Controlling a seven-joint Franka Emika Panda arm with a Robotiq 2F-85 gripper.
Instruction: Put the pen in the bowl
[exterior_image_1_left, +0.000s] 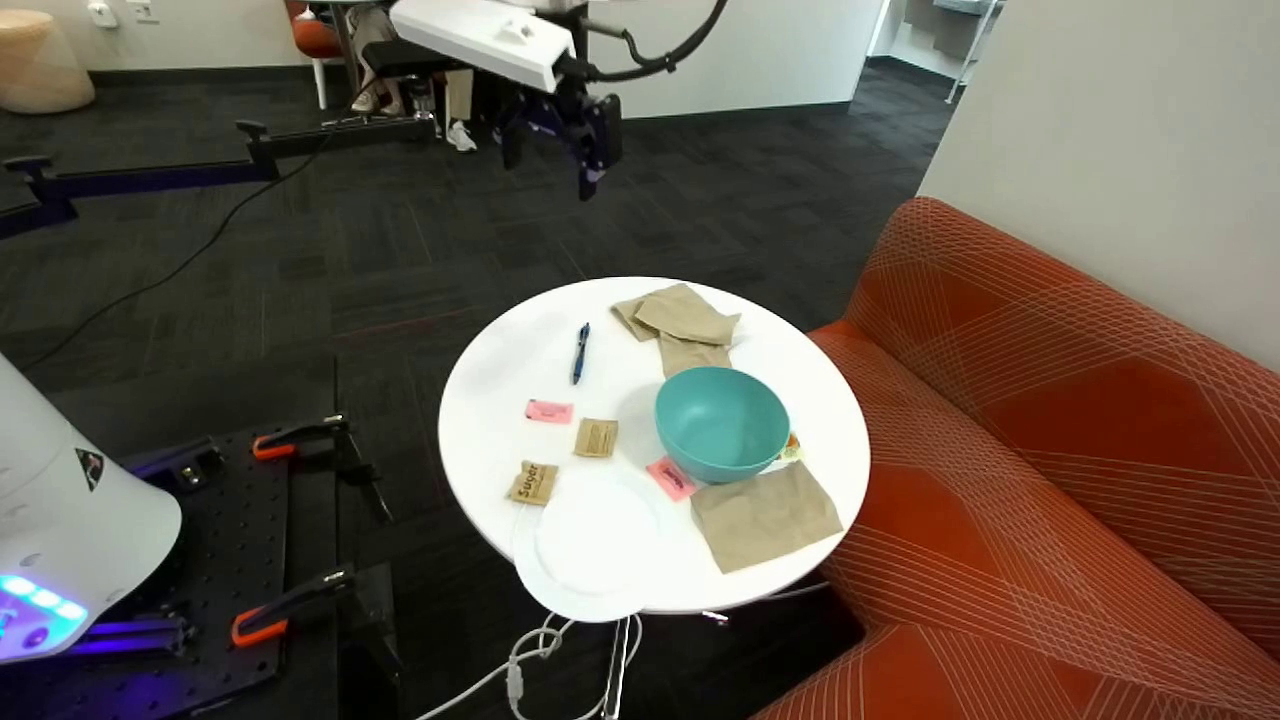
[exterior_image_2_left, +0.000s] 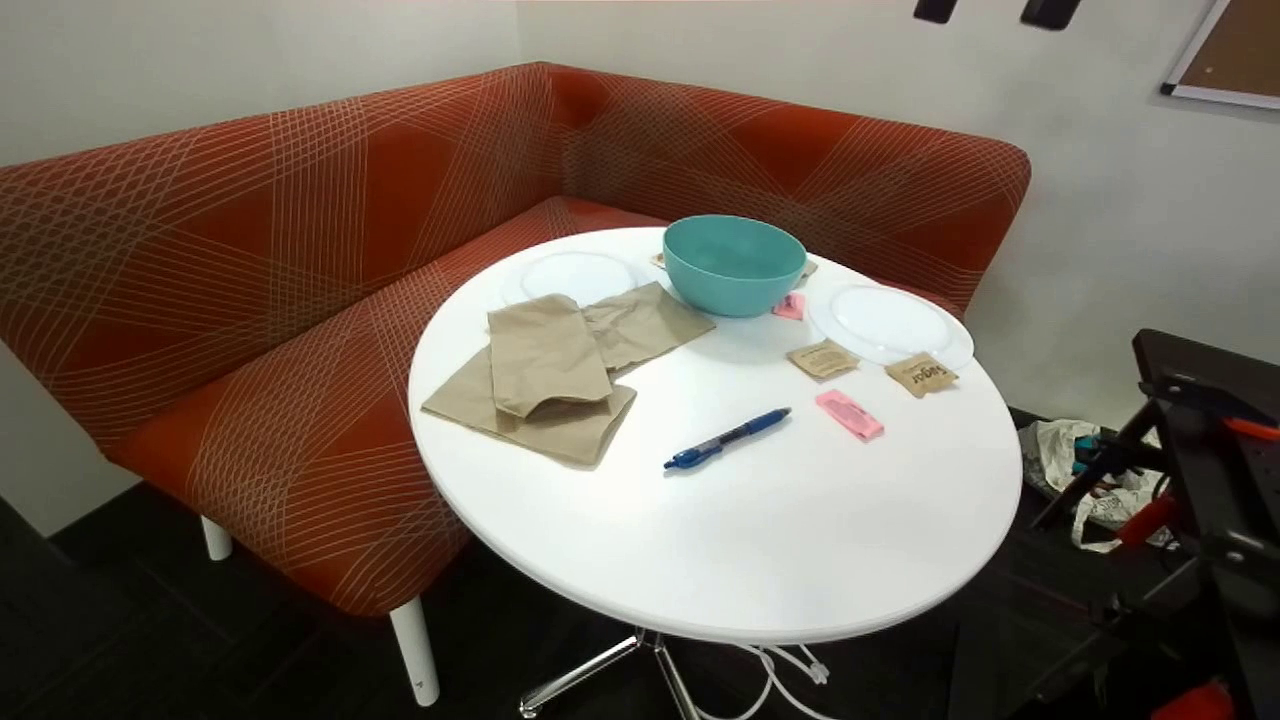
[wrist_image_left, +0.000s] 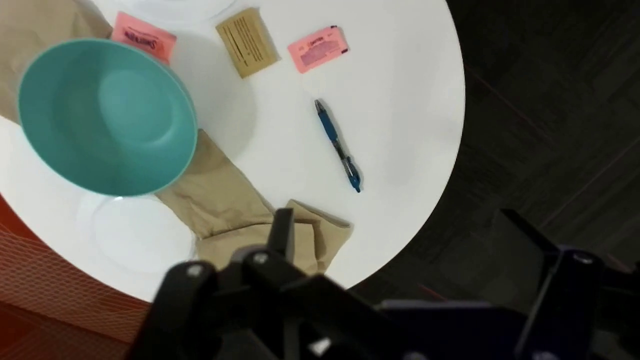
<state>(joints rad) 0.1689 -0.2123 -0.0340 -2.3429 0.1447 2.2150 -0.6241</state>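
Pen (exterior_image_2_left: 728, 437) lies flat on the round white bench (exterior_image_2_left: 780, 540), dark blue, apart from the teal bowl (exterior_image_2_left: 732, 292), which stands upright. Jaws apart, held above bench height; in the wrist view one side appears in front of the brown napkin pile (wrist_image_left: 235, 212), the other against dark floor (wrist_image_left: 550, 150). Arm (exterior_image_1_left: 480, 40) enters at the top of an exterior view.

Near the pen: pink packet (exterior_image_2_left: 850, 415) by the writing tip, napkin pile by the clip end; gaps show at both. Toward the bowl: tan packet (wrist_image_left: 248, 43) sits between the pink packet and a second pink packet (wrist_image_left: 143, 37), this last just beside the bowl; contact with the bowl cannot be told. One strip of the napkin pile runs up to the bowl's edge in the wrist view. Tallest item on the bench: the bowl, wall rising on the pen side.

Beyond the bowl, seen from the pen: flat napkin (exterior_image_1_left: 768, 515), edge partly hidden by the bowl; yellowish piece (exterior_image_1_left: 792, 448), mostly hidden, not identifiable. Translucent plate (exterior_image_1_left: 600, 545) reaches past the bench rim, Sugar packet (exterior_image_1_left: 533, 482) over its edge; second plate (exterior_image_2_left: 570, 275) partly hidden by the napkin pile in an exterior view.

Off the bench: orange couch (exterior_image_1_left: 960, 480) close alongside; white cable (exterior_image_1_left: 515, 680) beneath; black mounting plate (exterior_image_1_left: 235, 540) with orange-tipped clamps (exterior_image_1_left: 262, 627) on the robot's side.
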